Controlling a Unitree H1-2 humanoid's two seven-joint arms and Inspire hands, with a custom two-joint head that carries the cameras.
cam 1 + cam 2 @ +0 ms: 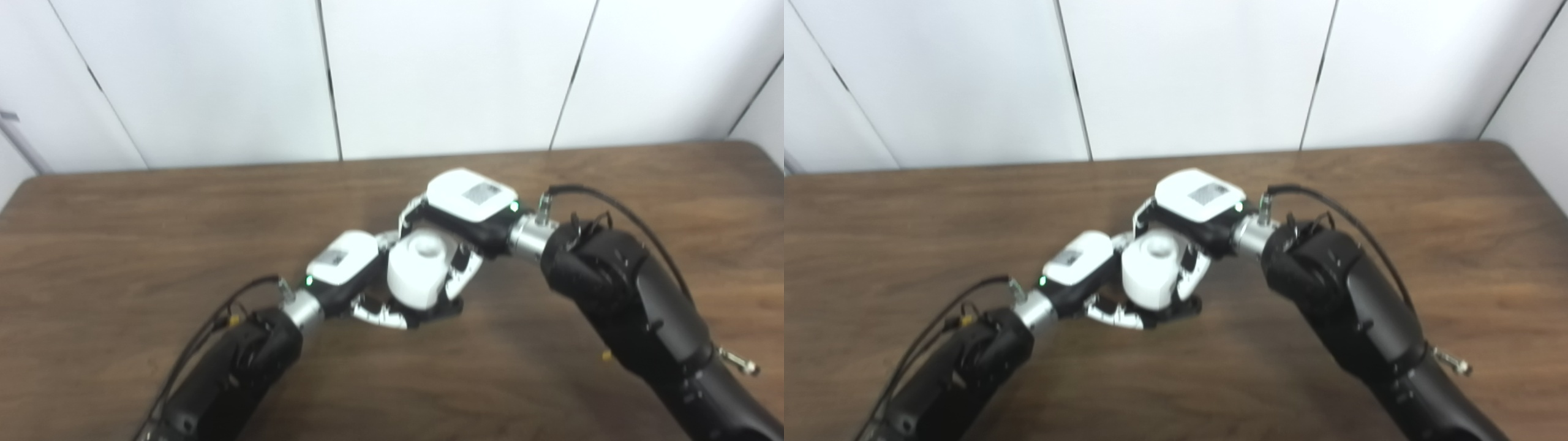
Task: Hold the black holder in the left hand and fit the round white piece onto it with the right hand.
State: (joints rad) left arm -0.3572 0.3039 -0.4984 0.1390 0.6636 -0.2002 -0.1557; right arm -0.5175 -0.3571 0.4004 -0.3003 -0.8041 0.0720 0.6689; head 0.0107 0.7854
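Both views soft overall, slight motion blur, no crisp edges anywhere. Lighting even and diffuse, fairly bright. Pale panelled wall (447, 73) near blown out, seams still readable. Dark brown wood-grain table (122, 245) has a faint sheen at centre-back, grain smeared. White plastic back cover of the right hand (470, 195) clips to pure white, its label unreadable. Soft shadow on the table under the hands. Black arm shells lose detail.
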